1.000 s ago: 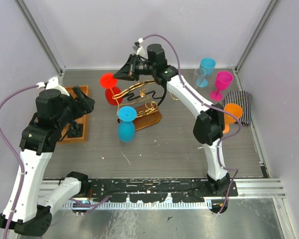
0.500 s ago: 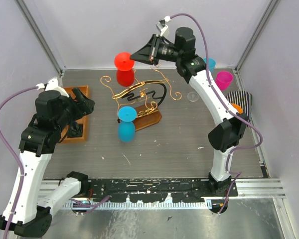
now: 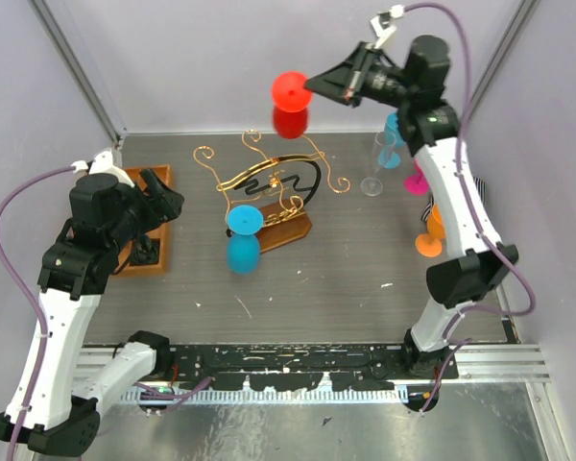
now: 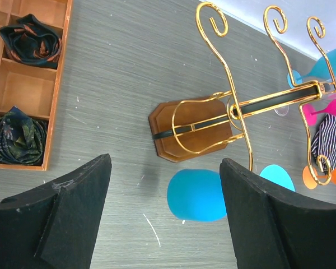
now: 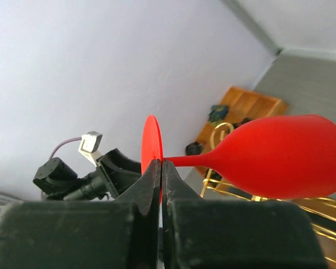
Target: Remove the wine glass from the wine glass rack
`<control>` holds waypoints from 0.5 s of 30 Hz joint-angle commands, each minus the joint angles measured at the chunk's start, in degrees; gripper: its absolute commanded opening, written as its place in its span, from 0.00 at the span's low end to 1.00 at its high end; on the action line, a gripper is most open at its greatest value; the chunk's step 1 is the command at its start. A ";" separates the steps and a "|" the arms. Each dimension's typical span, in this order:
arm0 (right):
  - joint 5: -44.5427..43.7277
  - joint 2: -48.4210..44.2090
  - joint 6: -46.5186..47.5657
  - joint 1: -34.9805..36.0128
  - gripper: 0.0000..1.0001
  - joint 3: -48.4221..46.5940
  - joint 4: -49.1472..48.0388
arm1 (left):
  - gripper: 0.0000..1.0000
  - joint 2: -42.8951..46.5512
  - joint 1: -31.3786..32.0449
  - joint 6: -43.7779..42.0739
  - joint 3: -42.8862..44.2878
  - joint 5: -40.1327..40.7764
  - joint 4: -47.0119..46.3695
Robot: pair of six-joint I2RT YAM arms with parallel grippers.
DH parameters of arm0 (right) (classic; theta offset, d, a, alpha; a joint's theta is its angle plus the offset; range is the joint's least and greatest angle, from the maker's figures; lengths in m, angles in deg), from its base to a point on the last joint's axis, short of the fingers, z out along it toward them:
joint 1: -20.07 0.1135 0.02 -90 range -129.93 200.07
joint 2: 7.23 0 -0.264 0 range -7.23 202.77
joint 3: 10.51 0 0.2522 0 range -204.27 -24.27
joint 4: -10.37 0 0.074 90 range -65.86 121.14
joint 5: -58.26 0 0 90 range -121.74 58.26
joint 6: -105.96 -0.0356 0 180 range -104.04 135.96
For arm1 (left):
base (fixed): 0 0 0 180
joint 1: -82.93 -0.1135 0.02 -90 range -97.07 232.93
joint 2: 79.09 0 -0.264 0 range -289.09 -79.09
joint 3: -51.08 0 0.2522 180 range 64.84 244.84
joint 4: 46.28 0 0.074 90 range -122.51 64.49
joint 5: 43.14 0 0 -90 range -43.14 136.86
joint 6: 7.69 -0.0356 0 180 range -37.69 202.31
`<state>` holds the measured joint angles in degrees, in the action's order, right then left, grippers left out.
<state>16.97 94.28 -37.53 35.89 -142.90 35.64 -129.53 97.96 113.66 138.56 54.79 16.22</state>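
Red wine glass (image 3: pixel 290 104) is off the wine glass rack (image 3: pixel 269 187) and held high near the back wall, well apart from the gold wires. Right gripper (image 3: pixel 312 84) has it: the jaws are pinched tight on the thin edge of the glass's round foot. The right wrist view shows the stem running sideways and the bowl out to the right.

The rack stands on the counter (image 3: pixel 317 279) on its brown base. A blue glass (image 3: pixel 243 240) hangs upside down from its near side.

Left gripper (image 3: pixel 158 192) hovers over the orange-brown tray (image 3: pixel 163 257). Its jaws are spread wide and hold nothing. Its wrist view looks down at the rack and the blue glass.

At the right back of the counter stand a clear glass (image 3: pixel 372 178) and cyan (image 3: pixel 396 130), magenta (image 3: pixel 419 181) and orange (image 3: pixel 429 237) glasses, partly hidden behind the right arm.
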 commanded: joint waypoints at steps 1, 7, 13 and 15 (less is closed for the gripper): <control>-2.48 -9.41 11.56 -6.14 0.01 -1.02 9.42 | 0.85 -0.24 -0.29 0.07 0.42 -1.20 -1.17; -24.35 -15.89 33.09 -9.54 0.01 -1.89 34.00 | 0.85 0.09 -0.33 0.02 1.01 -2.20 -1.25; -45.29 -22.36 42.03 -9.57 0.01 7.09 40.05 | 0.85 0.38 -0.32 0.20 0.74 -3.36 -1.26; -51.83 -23.58 43.93 -9.51 0.01 9.20 40.93 | 0.85 0.27 -0.29 0.28 0.68 -3.85 -1.29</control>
<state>-16.80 72.49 -2.56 26.36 -136.85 71.44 -129.81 97.93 113.75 138.56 52.53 16.22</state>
